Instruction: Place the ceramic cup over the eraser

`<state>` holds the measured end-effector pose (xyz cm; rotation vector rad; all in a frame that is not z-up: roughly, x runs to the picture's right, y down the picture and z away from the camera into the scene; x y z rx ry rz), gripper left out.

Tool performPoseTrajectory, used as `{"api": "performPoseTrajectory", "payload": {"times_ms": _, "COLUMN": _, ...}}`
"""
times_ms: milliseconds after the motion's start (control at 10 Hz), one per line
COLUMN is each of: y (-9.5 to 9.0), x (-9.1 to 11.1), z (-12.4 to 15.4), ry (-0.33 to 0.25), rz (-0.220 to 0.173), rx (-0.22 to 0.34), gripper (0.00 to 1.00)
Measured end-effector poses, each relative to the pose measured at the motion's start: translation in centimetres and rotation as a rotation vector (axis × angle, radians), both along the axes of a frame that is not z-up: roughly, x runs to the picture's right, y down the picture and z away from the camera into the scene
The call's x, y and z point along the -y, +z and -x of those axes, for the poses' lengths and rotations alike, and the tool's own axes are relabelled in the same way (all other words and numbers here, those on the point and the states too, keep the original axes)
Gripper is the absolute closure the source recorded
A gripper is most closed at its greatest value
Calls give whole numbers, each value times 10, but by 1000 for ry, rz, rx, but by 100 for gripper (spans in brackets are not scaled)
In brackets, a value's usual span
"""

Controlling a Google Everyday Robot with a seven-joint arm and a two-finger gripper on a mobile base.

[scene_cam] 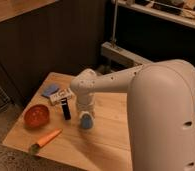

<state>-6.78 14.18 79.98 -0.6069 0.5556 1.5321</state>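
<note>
Tabletop [116,137] of light wood is filling the lower middle of the scene, with dark wall panels standing behind it. At the far left of the tabletop an orange bowl [35,115] is sitting, and an orange carrot [46,140] is lying nearer the front edge, just right of the bowl. Farther back, a flat blue piece [50,90] is lying beside a white labelled item [61,95], the two touching or nearly so. A small dark eraser [65,109] is standing upright just in front of the white item. Right of the eraser, near it but apart, a small light-blue cup [86,122] is sitting low at the table surface. The gripper [85,115] is pointing straight down directly over the cup, meeting its top; whether it is gripping the cup or is spread around it I cannot tell. The white arm [116,80] is reaching in from the right, and the robot's large rounded white body [163,120] is filling the right side.
</note>
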Motion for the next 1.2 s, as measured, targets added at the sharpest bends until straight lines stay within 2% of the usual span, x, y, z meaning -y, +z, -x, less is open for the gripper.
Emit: {"api": "performPoseTrajectory", "payload": {"times_ms": 1200, "y": 2, "x": -13, "z": -4, "ry": -18, "rz": 26, "rx": -38, "gripper": 35}}
